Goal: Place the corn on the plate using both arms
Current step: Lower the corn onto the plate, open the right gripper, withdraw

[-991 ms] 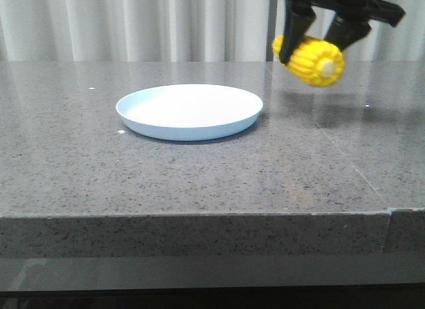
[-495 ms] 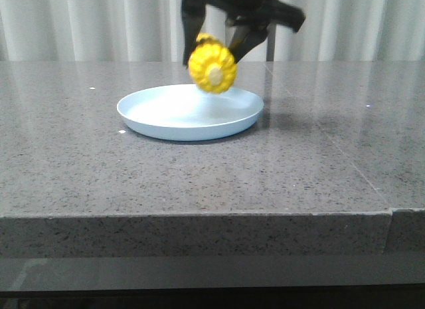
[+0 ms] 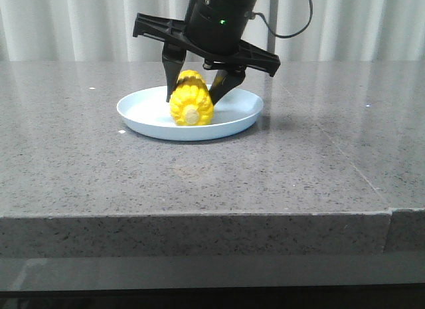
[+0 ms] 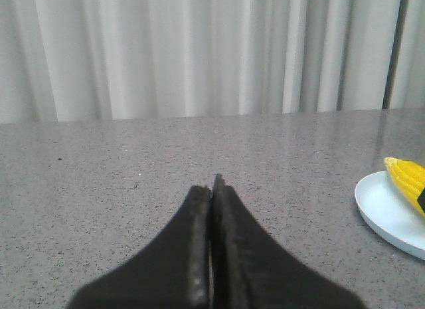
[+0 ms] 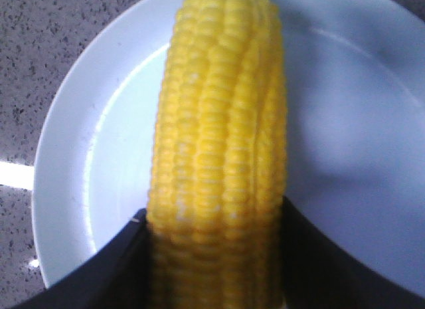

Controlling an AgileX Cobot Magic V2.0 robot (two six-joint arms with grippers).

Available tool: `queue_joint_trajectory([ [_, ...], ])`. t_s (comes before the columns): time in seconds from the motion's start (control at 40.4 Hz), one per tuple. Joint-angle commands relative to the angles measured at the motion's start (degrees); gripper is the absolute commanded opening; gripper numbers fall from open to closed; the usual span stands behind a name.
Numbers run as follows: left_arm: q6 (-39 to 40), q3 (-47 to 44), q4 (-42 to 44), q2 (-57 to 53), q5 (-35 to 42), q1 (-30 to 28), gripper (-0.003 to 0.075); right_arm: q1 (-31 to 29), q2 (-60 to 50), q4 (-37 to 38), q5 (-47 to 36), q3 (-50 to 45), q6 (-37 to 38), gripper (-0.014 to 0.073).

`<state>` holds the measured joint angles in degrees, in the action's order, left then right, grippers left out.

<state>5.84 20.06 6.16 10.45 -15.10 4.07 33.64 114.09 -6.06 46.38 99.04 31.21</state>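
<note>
The corn (image 3: 191,104) looks like glossy plastic, so I judge it light, stiff and a little slippery; its rows of round kernels give the fingers some grip. Because it is a cylinder, it may roll when it is let go, and the middle of its length, across the width, seems the best place to hold it. The right claw (image 3: 197,96) is closed on the corn from both sides, around its middle. The corn lies low in the plate (image 3: 234,123), at or just above its floor; I cannot tell if it touches. The plate is pale blue, smooth and shallow with a low rim, and stands toward the far edge of the speckled grey stone desk (image 3: 199,183). The left claw (image 4: 211,242) holds nothing, its fingers pressed together, well apart from the plate.
</note>
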Motion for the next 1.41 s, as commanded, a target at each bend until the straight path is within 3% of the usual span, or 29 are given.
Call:
queue_joint_trajectory([
  [0.0,0.4,1.5,0.1,0.6,4.8,0.0,-0.002,0.2,-3.0,-0.6,-2.6,1.9,-0.2,0.0386],
  [0.149,0.4,1.5,0.1,0.6,4.8,0.0,-0.002,0.2,-3.6,-0.6,-2.8,1.9,-0.2,0.0516],
  [0.446,0.4,1.5,0.1,0.6,4.8,0.0,-0.002,-0.4,-7.6,0.8,-1.9,5.5,-1.1,0.0524],
  [0.545,0.4,1.5,0.1,0.6,4.8,0.0,-0.002,-0.6,-7.8,1.2,0.6,8.4,-2.0,0.045],
  [0.768,0.4,1.5,0.1,0.6,4.8,0.0,-0.002,-1.2,-7.8,6.1,5.0,11.9,-2.0,0.0104],
  [0.991,0.4,1.5,0.1,0.6,4.8,0.0,-0.002,-3.7,-8.0,9.4,11.5,12.9,-2.0,-0.0114],
  [1.387,0.4,1.5,0.1,0.6,4.8,0.0,-0.002,-16.2,-11.6,9.5,21.7,11.5,-13.2,-0.0115],
])
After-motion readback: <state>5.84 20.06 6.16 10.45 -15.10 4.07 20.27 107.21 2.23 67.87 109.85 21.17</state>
